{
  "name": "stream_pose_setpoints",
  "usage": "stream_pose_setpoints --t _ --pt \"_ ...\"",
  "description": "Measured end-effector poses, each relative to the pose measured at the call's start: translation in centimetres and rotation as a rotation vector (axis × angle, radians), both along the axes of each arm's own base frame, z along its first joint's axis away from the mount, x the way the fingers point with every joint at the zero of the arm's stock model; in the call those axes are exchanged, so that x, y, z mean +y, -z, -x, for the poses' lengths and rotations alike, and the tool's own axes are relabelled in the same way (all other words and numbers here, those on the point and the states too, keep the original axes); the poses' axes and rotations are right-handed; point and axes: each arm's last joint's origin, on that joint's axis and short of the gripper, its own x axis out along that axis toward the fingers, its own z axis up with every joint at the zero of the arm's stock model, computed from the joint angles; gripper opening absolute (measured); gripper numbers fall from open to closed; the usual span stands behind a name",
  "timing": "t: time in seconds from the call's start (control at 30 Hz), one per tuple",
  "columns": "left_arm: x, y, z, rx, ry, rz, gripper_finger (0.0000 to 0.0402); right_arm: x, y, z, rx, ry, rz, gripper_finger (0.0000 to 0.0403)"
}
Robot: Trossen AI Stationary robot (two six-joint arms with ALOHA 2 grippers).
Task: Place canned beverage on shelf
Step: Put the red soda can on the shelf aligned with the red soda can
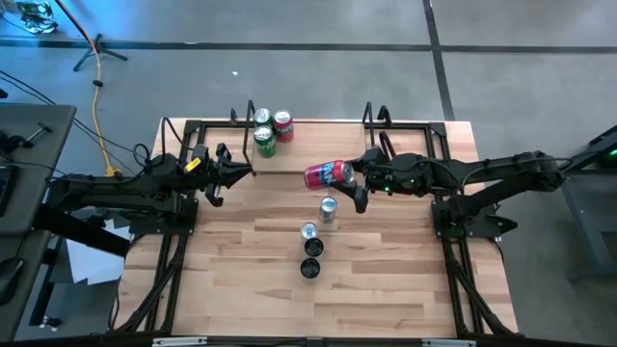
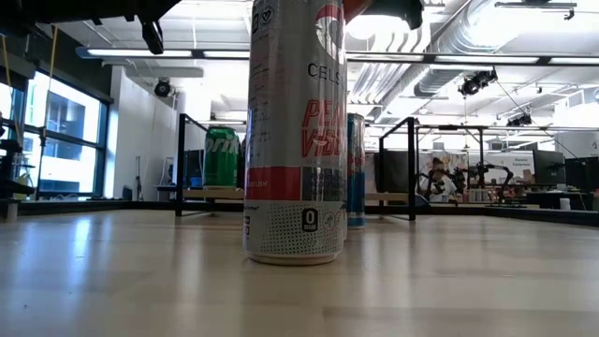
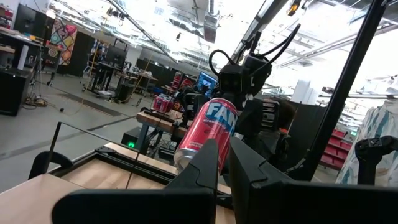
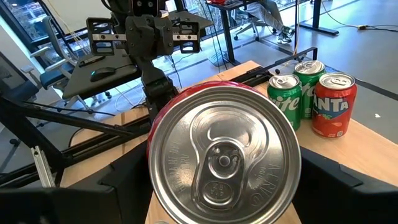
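A red Fanta can [image 1: 328, 174] lies level in the air, above the table and just in front of the shelf [image 1: 328, 140], with my right gripper [image 1: 355, 180] shut on it. The shelf stands at the table's far edge. At its left end stand two green cans [image 4: 285, 99] [image 4: 309, 84] and another red Fanta can [image 4: 334, 102]. My left gripper [image 1: 236, 172] waits shut, to the left of the held can and level with it. In the left wrist view the held can [image 3: 208, 130] shows past the shut fingers [image 3: 211, 165]. My right gripper pinches the can's side wall [image 4: 151, 146] between its two fingers at the can's top end. The fingers come level from the table's right and lie along the can. The lid [image 4: 224, 165] faces the wrist. The can is lifted clear, its bottom toward the table's left.
A row of several cans [image 1: 310, 241] stands on the tabletop below the held can, running toward the near edge. The nearest, a tall white one [image 2: 295, 131], fills the low view. Black wire uprights [image 1: 241, 116] [image 1: 376, 116] stand at the shelf's two ends.
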Motion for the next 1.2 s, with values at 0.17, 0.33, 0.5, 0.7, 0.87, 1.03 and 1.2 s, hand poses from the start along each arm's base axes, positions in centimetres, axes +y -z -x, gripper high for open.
stream_pose_setpoints --t 0.17,0.33,0.5,0.7,0.87,1.03,1.2 --pt "0.0 0.0 0.0 0.0 0.0 0.0 0.0001 0.0 0.0 0.0 0.003 0.0 0.0 0.0285" --pt "0.0 0.0 0.0 0.0 0.0 0.0 0.0001 0.0 0.0 0.0 0.003 0.0 0.001 0.0285" --pt "0.0 0.0 0.0 0.0 0.0 0.0 0.0001 0.0 0.0 0.0 0.003 0.0 0.001 0.0285" --pt "0.0 0.0 0.0 -0.001 0.0 0.001 0.0001 -0.2 -0.4 -0.1 -0.054 0.029 -0.031 0.0285" --pt "0.0 0.0 0.0 -0.002 0.0 0.001 0.0001 -1.4 -2.0 -1.4 -0.101 0.087 -0.052 0.0285" --pt "0.0 -0.1 0.0 -0.006 0.0 0.001 0.0001 -3.1 -3.4 -4.7 0.059 0.103 -0.001 0.0285" --pt "0.0 -0.1 0.0 -0.006 0.0 0.002 0.0001 -6.2 -2.7 -8.4 0.299 0.188 -0.009 0.0285"
